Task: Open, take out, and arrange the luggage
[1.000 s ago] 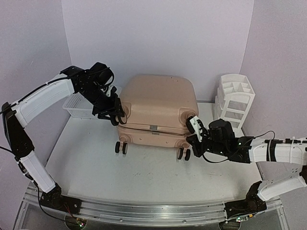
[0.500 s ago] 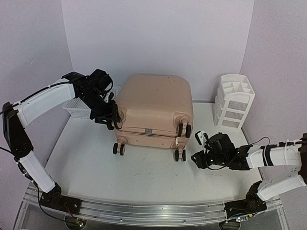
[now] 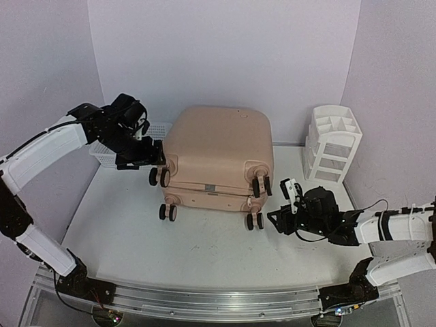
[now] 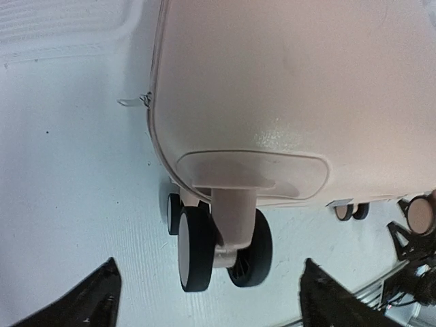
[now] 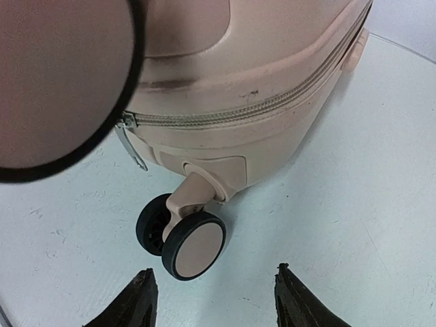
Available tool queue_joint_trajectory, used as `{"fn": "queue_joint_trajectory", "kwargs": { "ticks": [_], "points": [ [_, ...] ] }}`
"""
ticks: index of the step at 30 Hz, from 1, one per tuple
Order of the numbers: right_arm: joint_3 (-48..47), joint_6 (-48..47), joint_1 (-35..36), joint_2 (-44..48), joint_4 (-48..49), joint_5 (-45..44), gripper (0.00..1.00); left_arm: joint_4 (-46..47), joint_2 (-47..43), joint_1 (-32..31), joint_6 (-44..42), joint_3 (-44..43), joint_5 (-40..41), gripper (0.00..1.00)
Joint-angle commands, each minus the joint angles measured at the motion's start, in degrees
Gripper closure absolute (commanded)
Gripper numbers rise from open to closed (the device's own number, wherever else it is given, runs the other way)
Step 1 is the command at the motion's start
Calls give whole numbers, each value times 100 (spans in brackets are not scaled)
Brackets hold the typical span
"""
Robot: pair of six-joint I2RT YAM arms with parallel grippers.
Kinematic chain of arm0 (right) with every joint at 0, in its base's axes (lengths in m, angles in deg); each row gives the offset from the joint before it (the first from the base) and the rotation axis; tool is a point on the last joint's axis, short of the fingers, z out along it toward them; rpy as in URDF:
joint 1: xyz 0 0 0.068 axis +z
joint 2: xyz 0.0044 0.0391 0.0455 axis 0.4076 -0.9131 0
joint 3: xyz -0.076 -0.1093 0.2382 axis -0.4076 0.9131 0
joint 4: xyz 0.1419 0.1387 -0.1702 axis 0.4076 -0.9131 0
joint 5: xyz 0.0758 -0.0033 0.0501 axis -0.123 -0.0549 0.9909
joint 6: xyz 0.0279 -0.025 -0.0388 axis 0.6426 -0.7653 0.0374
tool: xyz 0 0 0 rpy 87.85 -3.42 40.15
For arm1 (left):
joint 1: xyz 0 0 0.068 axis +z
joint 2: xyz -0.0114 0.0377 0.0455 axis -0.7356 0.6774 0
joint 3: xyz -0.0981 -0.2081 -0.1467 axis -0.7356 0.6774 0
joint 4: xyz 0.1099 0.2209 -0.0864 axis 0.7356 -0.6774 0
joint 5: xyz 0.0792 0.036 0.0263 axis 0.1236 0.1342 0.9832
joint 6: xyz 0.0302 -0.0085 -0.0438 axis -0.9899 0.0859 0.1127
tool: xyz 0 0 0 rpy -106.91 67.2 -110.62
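Luggage (image 3: 218,153) lies flat at the back middle of the surface (image 3: 204,255), casters toward the arms, its zip shut along the stretch that shows. The shell looks stiff, smooth and slippery, bulky rather than fragile; it is likely too broad to pinch and apt to slide or roll if shoved. The better holds seem the zip pull (image 5: 131,144) by the near right caster (image 5: 194,245), or a caster stem. Left tool (image 3: 151,155) is spread and empty just beside the upper left caster; right tool (image 3: 281,208) is likewise spread and empty, near the right casters. Against a second ago the case has settled and shifted a little left; the left tool has drawn off leftward; the right tool has backed away from the right corner.
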Motion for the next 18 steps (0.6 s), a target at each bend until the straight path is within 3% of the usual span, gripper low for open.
{"fn": "queue_joint_trajectory", "kwargs": {
  "ticks": [1, 6, 10, 14, 18],
  "points": [
    [-199, 466, -138, -293, 259, 95, 43, 147, -967, -209, -149, 54, 818, 1],
    [-245, 966, -381, -467, 207, 191, 45, 336, -1759, -557, -34, 432, 1272, 0],
    [-323, 1137, -473, -546, 215, 451, 44, 1075, -2551, -545, 427, 1243, 1425, 0],
    [-474, 1387, -558, -668, 215, 869, 44, 2457, -3218, -561, 150, 2172, 491, 6],
    [-572, 1713, -639, -822, 234, 1106, 43, 2558, -2621, -1047, 159, 1898, 130, 10]
  ]
}}
